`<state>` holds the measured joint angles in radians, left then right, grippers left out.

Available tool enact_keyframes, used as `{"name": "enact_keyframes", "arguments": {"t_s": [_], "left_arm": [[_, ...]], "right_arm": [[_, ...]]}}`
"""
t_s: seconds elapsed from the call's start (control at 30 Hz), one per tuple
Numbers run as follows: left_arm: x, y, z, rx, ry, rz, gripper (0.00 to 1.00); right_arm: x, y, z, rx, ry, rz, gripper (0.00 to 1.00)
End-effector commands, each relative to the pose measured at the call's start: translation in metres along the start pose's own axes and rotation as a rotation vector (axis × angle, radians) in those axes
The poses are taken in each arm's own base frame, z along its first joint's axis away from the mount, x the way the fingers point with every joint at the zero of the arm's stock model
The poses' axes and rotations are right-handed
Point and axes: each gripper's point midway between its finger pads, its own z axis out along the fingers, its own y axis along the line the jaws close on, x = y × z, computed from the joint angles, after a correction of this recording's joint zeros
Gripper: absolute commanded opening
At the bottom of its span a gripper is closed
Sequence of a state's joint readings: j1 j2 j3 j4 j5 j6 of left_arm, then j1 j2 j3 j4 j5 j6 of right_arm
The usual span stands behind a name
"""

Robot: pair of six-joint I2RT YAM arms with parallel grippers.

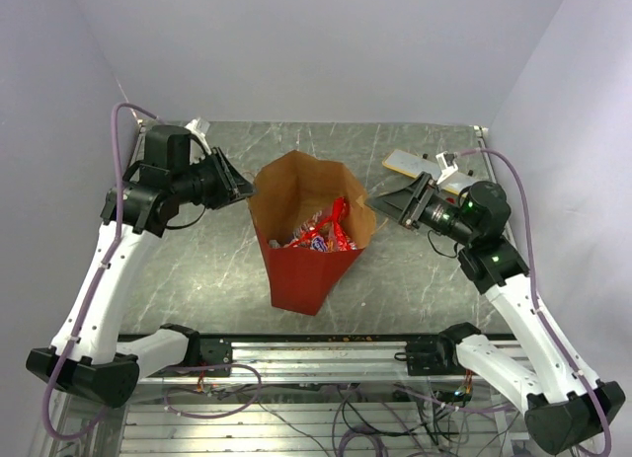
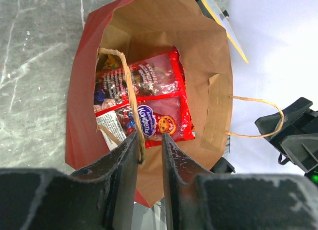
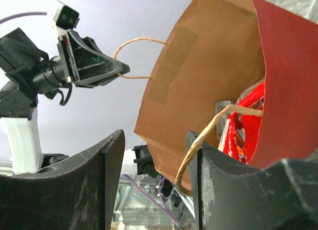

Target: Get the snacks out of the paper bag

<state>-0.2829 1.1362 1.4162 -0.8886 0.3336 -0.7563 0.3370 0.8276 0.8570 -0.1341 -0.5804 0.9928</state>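
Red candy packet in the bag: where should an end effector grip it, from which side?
Likely the red sealed border of the packet, pinched across its thin edge, coming down through the open mouth of the paper bag. The bag's upright walls block every sideways approach; a handle crosses the packet.

paper bag (image 1: 296,192) mouth: open from above | rim sides: loop handles (image 3: 201,140) jut out — snacks (image 1: 321,238) deep inside

Grey marbled table (image 1: 197,269); flat white-and-tan board (image 1: 407,162) near its far edge.
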Motion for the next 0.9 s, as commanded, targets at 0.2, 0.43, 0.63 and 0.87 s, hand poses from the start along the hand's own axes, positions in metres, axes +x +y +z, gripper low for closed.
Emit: {"name": "enact_keyframes", "arguments": {"t_s": [0.2,0.43,0.63,0.87], "left_arm": [[0.0,0.028,-0.012,-0.154,-0.053,-0.068,0.5],[0.002,0.027,-0.055,-0.206,-0.1,-0.057,0.82],[0.001,0.004,-0.061,-0.096,-0.111,-0.087,0.99],[-0.013,-0.025,-0.05,0.004,-0.058,0.013,0.99]], "right_arm": [[-0.007,0.016,0.02,-0.186,0.007,0.007,0.38],[-0.018,0.008,0.024,-0.049,0.04,-0.129,0.0],[-0.02,-0.002,0.02,0.06,0.077,-0.125,0.0],[-0.033,0.006,0.0,0.201,0.087,-0.176,0.0]]}}
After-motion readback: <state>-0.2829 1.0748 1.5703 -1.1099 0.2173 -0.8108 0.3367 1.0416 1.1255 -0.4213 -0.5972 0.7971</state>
